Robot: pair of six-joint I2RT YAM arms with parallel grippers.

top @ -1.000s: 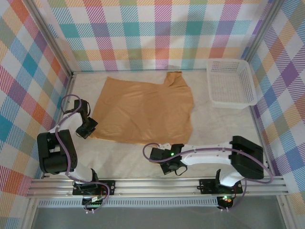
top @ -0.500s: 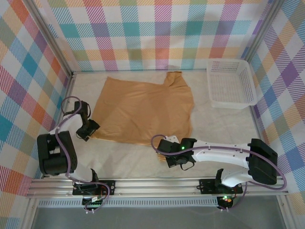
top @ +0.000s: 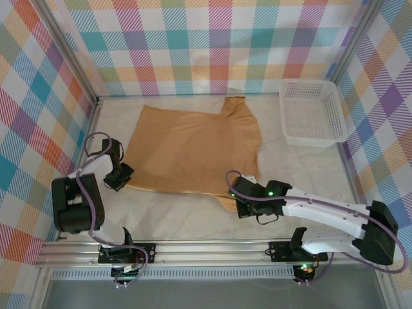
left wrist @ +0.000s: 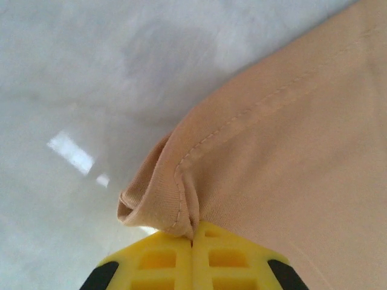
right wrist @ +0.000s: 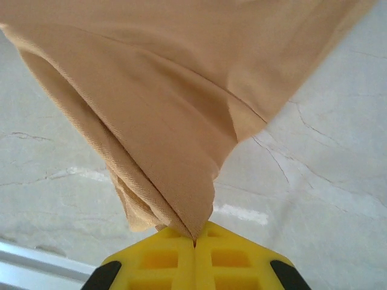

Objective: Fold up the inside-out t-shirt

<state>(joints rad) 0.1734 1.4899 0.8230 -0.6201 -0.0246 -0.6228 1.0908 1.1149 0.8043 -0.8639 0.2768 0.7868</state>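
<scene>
One t-shirt (top: 193,148) is clamped at its near corners by the left gripper (left wrist: 192,232) and right gripper (right wrist: 195,240). One white basket (top: 309,140) is set apart.

Right hand (right wrist: 195,241) pinching bunched tan t-shirt (right wrist: 175,121) corner above pale table (right wrist: 326,181).

Bare table (top: 296,161) lies open between t-shirt (top: 193,151) and basket (top: 315,138), the 1 obstacle, far right.
</scene>
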